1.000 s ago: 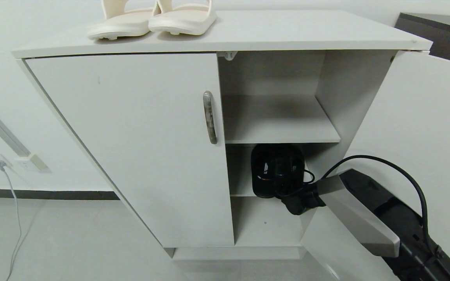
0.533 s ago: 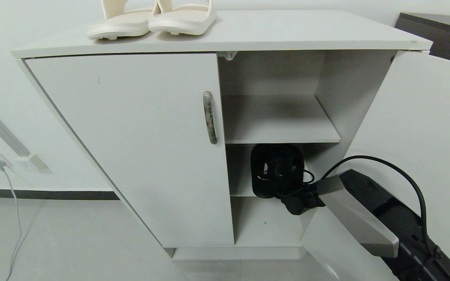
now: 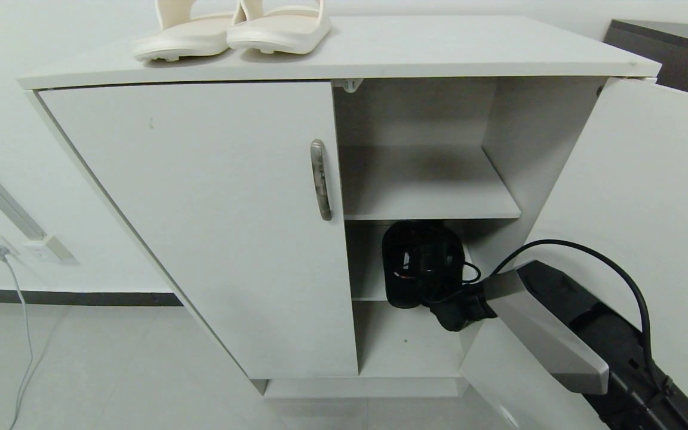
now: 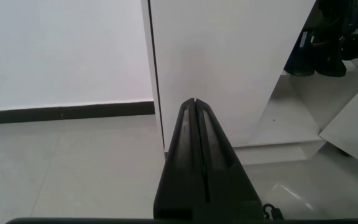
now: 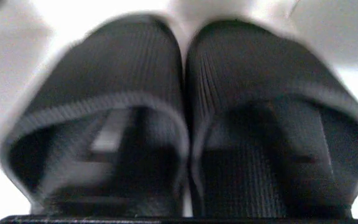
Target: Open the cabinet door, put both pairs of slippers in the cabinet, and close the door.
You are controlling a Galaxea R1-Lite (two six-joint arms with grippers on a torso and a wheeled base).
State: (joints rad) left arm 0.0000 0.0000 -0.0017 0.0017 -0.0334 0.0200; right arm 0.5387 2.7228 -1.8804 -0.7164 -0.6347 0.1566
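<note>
A cream pair of slippers (image 3: 233, 30) lies on top of the white cabinet (image 3: 439, 51). The cabinet's right door (image 3: 636, 197) stands swung open and its left door (image 3: 212, 215) is closed. A black pair of slippers (image 3: 423, 263) is inside the open half, below the upper shelf (image 3: 427, 185). My right gripper (image 3: 436, 289) is letting go of this black pair, which looms close in the right wrist view (image 5: 179, 124). My left gripper (image 4: 194, 109) is shut on nothing, low over the floor before the closed door.
A metal handle (image 3: 320, 179) sits on the closed door's edge. A wall socket with a grey cable (image 3: 0, 252) is at the left above the tiled floor (image 3: 111, 370). Dark furniture (image 3: 666, 54) stands behind the open door.
The right gripper has begun to let go of the black slippers in the cabinet. The cream pair and both doors have not moved.
</note>
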